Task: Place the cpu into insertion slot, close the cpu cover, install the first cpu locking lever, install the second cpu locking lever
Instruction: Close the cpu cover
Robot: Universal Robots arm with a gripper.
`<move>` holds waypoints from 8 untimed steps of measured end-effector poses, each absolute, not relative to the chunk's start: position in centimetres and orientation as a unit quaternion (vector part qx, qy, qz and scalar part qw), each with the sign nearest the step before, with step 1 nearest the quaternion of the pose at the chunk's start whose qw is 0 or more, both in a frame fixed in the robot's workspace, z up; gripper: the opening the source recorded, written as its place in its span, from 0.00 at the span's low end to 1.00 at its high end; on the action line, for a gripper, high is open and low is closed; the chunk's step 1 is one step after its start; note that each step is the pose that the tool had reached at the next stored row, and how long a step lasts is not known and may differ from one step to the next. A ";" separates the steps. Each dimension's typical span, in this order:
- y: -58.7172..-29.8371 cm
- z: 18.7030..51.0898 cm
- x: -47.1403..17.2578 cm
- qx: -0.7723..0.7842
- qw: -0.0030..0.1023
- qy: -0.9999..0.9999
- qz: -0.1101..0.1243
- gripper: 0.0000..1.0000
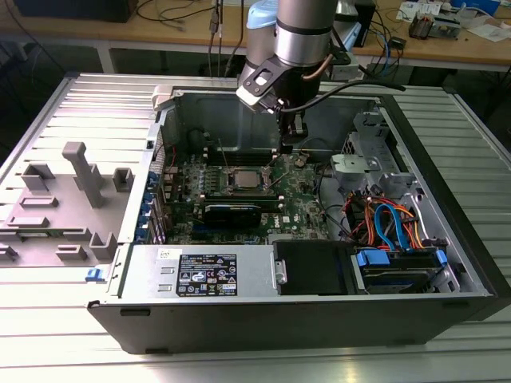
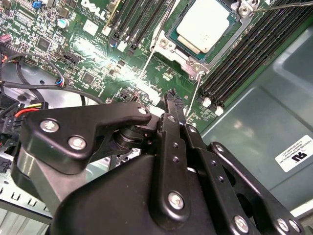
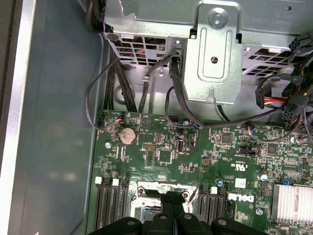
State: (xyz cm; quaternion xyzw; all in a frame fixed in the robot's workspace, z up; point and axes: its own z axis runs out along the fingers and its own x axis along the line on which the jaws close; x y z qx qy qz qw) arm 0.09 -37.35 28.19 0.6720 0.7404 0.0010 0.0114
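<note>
Cpu (image 2: 203, 24) seated, cpu cover (image 2: 182, 55) apparently down; your end effector (image 2: 170, 100), fingers together and empty, hovers by the raised locking lever (image 2: 196, 90), which needs hooking

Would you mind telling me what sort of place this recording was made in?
Probably a robotics lab or electronics workshop: a robot arm works over an open computer case on a slotted metal table, with cable-strewn wooden benches behind.
</note>
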 end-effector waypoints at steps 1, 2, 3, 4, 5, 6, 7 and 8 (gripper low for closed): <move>-37.3 28.2 0.1 0.672 0.011 0.740 0.001 0.11; -37.3 28.2 0.1 0.672 0.011 0.740 0.001 0.11; -37.3 28.1 0.2 0.672 0.011 0.741 0.001 0.11; -37.3 28.1 0.4 0.672 0.011 0.740 0.001 0.11; -37.4 28.0 0.6 0.672 0.011 0.740 0.001 0.11; -37.3 27.9 0.8 0.672 0.011 0.740 0.001 0.11; -37.3 27.8 1.0 0.672 0.011 0.740 0.001 0.11; -37.4 27.6 1.3 0.672 0.011 0.740 0.000 0.11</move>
